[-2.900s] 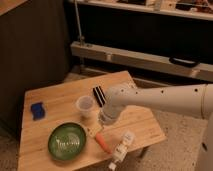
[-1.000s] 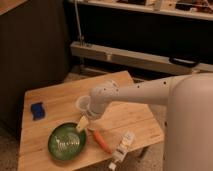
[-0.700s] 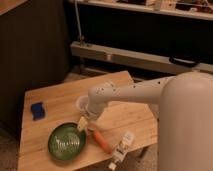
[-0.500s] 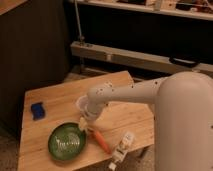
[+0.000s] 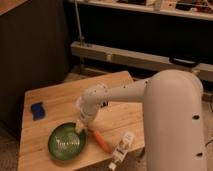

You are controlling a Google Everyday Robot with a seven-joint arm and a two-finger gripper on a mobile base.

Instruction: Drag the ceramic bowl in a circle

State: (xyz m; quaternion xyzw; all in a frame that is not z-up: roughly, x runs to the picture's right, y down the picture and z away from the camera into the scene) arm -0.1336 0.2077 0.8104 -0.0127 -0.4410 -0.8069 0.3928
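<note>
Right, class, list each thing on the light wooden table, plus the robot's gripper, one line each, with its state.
Glossy dark-green round ceramic bowl: upright on the table, open side up.
Gripper: low, at the bowl's far-right rim.
Slim orange carrot: lying flat beside the bowl.
White plastic bottle: lying on its side near the table's edge.
Small blue block: lying flat, apart from the rest.

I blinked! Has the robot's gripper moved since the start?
Yes. The gripper came down from over the table's middle to the ceramic bowl's rim, beside the carrot.
</note>
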